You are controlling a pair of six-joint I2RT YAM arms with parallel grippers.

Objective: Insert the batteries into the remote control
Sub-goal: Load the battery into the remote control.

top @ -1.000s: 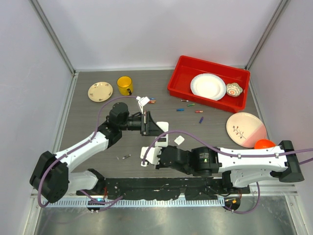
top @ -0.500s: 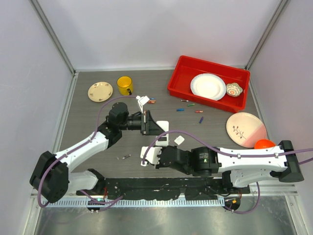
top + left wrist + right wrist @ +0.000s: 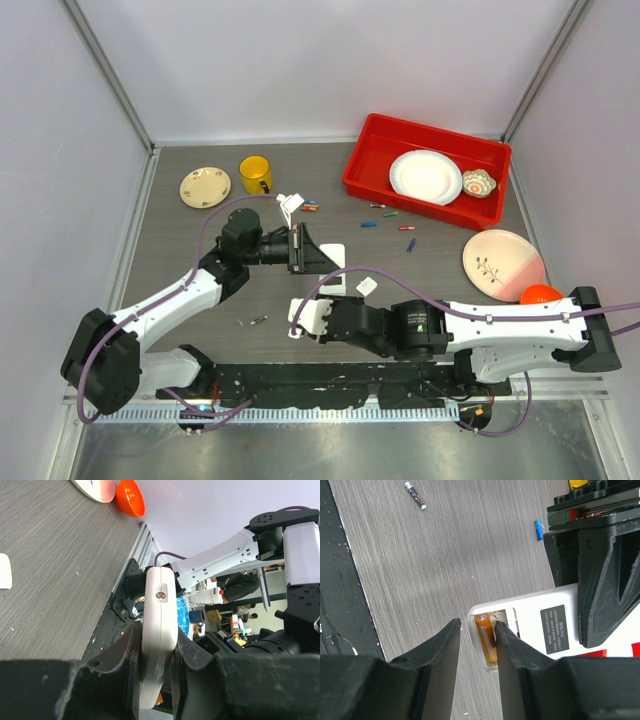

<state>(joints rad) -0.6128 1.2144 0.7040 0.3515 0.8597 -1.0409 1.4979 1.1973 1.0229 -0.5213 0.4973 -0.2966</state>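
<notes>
**Q:** so where was the orange battery (image 3: 486,639)?

**A:** sitting in the back of the remote control (image 3: 540,620), just under the right gripper (image 3: 477,626). Jaws were apart, and its long axis ran along them. The left gripper (image 3: 159,647) was clamped on the remote.

I can read nothing for certain. The remote (image 3: 532,611) shows its white back, and on it sits a dark label (image 3: 555,626) with rows of pale print, too small to read. The black battery (image 3: 415,495) toward the tabletop's near edge bears markings I cannot read either.
</notes>
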